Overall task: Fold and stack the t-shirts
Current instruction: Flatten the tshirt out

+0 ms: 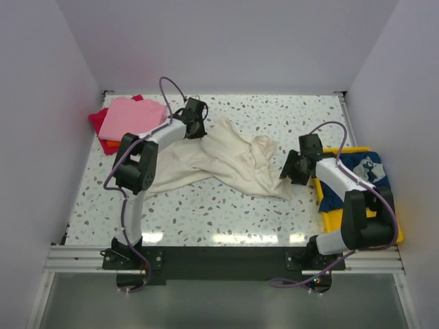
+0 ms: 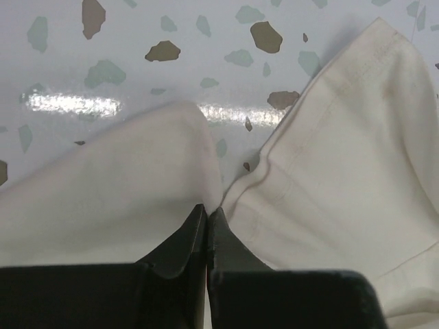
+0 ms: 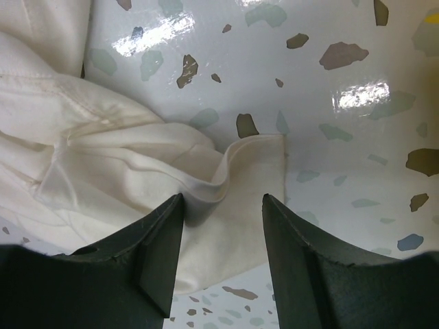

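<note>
Cream t-shirt (image 1: pixel 226 161) is sprawled crumpled mid-desk (image 1: pixel 288 116). Left hand (image 2: pixel 207 210) is pinched tight on a fold of it. Right hand (image 3: pixel 223 200) has its fingers apart, straddling the shirt's corner. Pink t-shirt (image 1: pixel 130 116) sits far left.

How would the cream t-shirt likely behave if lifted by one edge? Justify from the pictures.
Probably floppy: the cream t-shirt lies rumpled in soft folds. Likely to sag and trail, since it sprawls widely over the table.
</note>
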Robot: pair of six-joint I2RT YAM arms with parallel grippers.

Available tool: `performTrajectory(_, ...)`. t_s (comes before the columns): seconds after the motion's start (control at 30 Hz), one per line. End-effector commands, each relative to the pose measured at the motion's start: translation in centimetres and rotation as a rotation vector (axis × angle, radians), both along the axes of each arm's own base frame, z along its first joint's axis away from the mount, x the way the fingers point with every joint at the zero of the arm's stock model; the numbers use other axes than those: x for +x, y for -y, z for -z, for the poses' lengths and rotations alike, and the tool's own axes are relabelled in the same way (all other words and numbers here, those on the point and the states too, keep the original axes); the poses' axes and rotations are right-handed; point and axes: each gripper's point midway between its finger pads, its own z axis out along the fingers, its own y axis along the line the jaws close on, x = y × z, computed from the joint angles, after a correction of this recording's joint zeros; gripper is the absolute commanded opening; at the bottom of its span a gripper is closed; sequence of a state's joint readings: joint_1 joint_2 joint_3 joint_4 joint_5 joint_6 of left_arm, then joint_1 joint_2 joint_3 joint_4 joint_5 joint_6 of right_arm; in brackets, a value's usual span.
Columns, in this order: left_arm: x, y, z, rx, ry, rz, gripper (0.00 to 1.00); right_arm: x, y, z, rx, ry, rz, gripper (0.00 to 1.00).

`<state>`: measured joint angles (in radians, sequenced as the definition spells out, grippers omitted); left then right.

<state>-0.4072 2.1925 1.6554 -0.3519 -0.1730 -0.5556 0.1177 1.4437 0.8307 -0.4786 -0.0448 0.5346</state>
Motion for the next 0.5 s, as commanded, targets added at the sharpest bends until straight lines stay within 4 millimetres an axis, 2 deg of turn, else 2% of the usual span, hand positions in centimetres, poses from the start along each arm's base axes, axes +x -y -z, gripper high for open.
performTrajectory(0.0, 1.3, -0.7, -8.6, -0.032, 0.197, -0.007, 0.00, 0.6, 0.1, -1.3, 0.002, 0.055, -0.001, 0.53)
performTrajectory(0.03, 0.8, -0.8, -11.6, -0.050, 0.253, -0.008, 0.00, 0.7, 0.4, -1.4, -0.009, 0.061, 0.005, 0.53)
performTrajectory(0.07, -0.5, -1.4, -10.9, -0.043, 0.236, -0.010, 0.00, 0.7, 0.5, -1.4, -0.014, 0.065, 0.007, 0.53)
performTrajectory(0.1, -1.5, -1.9, -11.3, -0.047, 0.239, -0.018, 0.00, 0.6, 0.6, -1.5, -0.015, 0.066, 0.009, 0.53)
performTrajectory(0.13, -2.5, -2.5, -14.3, -0.083, 0.301, -0.044, 0.00, 0.7, 0.6, -1.6, -0.013, 0.072, 0.012, 0.53)
performTrajectory(0.17, -5.0, -3.7, -11.5, -0.059, 0.245, -0.061, 0.00, 0.7, 0.7, -1.7, -0.008, 0.073, 0.018, 0.53)
performTrajectory(0.2, -6.4, -4.6, -11.2, -0.070, 0.240, -0.098, 0.00, 0.8, 0.6, -1.9, -0.003, 0.078, 0.020, 0.53)
performTrajectory(0.23, -8.0, -6.0, -13.1, -0.077, 0.285, -0.143, 0.00, 0.9, 0.4, -2.0, 0.008, 0.082, 0.020, 0.53)
performTrajectory(0.27, -10.6, -7.5, -10.2, -0.045, 0.223, -0.171, 0.00, 0.9, 0.3, -2.0, 0.014, 0.082, 0.018, 0.53)
performTrajectory(0.3, -12.0, -8.3, -9.9, -0.050, 0.214, -0.209, 0.01, 1.0, 0.2, -2.2, 0.023, 0.086, 0.024, 0.53)
performTrajectory(0.33, -13.8, -9.3, -10.4, -0.052, 0.213, -0.235, 0.07, 1.0, 0.1, -2.2, 0.029, 0.085, 0.022, 0.53)
performTrajectory(0.37, -16.0, -10.3, -8.2, -0.030, 0.156, -0.249, 0.23, 1.1, -0.1, -2.2, 0.039, 0.082, 0.016, 0.53)
performTrajectory(0.43, -18.9, -10.8, -7.5, -0.057, 0.103, -0.267, 0.37, 1.2, -0.2, -2.3, 0.041, 0.084, 0.007, 0.53)
performTrajectory(0.47, -20.4, -11.3, -6.3, -0.049, 0.064, -0.271, 0.52, 1.4, -0.2, -2.1, 0.039, 0.079, 0.001, 0.52)
